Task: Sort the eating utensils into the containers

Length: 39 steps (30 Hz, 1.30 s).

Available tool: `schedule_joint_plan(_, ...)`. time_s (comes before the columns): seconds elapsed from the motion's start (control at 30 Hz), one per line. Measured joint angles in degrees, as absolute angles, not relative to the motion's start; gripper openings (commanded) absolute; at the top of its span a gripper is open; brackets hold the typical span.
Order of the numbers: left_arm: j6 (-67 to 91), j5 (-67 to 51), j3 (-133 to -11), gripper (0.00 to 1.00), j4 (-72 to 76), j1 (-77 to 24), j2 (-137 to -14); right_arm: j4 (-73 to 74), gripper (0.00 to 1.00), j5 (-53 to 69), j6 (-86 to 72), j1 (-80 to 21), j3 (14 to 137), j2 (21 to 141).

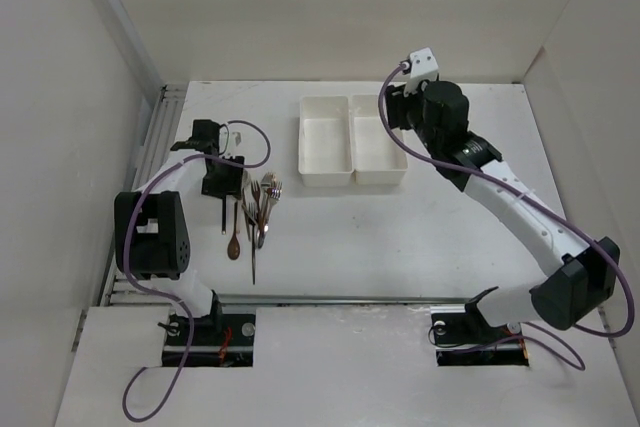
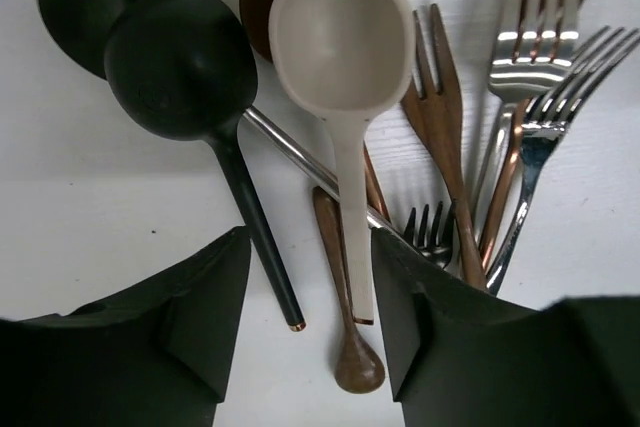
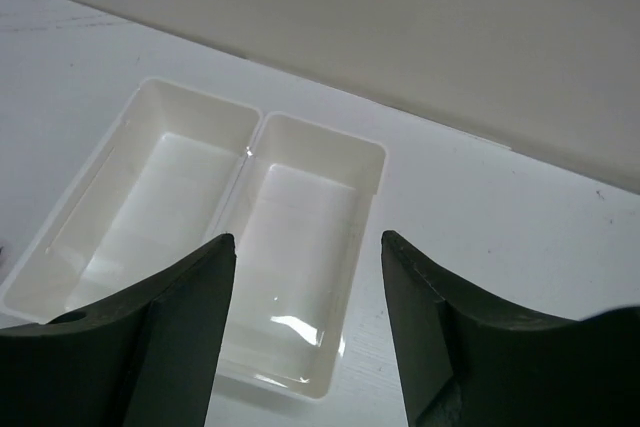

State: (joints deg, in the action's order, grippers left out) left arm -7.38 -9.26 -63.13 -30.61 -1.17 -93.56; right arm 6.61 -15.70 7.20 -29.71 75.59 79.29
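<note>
The eating utensils [image 1: 255, 212] lie in a pile on the table at the left. In the left wrist view I see a black spoon [image 2: 180, 67], a white spoon [image 2: 340, 42], a brown spoon handle [image 2: 356, 359], a copper fork [image 2: 440, 122] and silver forks [image 2: 530, 57]. My left gripper [image 2: 310, 239] is open just above the pile, with the spoon handles showing between its fingers. It also shows in the top view [image 1: 224, 185]. The two joined white bins [image 1: 351, 139] stand empty at the back centre. My right gripper [image 3: 308, 239] is open and empty above the right bin [image 3: 372, 162].
White walls close in the table at the back and on both sides. A metal rail [image 1: 160, 117] runs along the table's left edge, and another along the near edge [image 1: 340, 299]. A purple cable [image 1: 255, 142] loops beside the left wrist.
</note>
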Motion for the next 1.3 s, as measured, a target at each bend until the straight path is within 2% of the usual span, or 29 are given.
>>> schedule_joint_plan(0.27, -5.8, -7.3, -60.3, 0.44, -28.1, 0.1, -94.9, 7.0, 0.65, -16.8, 6.0, -29.7, 74.1, 73.5)
schedule_joint_plan(0.53, -5.0, -5.8, -60.3, 0.38, -25.7, 1.7, -97.0, 7.0, 0.65, -17.1, 6.1, -29.7, 74.1, 73.1)
schedule_joint_plan(0.67, -5.0, -4.9, -61.0, 0.38, -24.9, 1.9, -99.5, 6.9, 0.65, -17.5, 6.6, -29.7, 74.1, 73.1)
schedule_joint_plan(0.83, -5.1, -3.6, -63.6, 0.0, -25.9, 2.0, -101.9, 7.0, 0.65, -18.6, 7.3, -29.7, 74.1, 73.1)
schedule_joint_plan(1.17, -4.6, -6.9, -64.9, 0.0, -29.9, 3.2, -101.0, 7.0, 0.65, -18.0, 8.1, -29.7, 74.1, 73.1)
schedule_joint_plan(1.3, -3.5, -9.7, -73.4, 0.0, -37.3, 3.3, -98.3, 6.9, 0.69, -15.2, 8.2, -29.7, 74.1, 74.0)
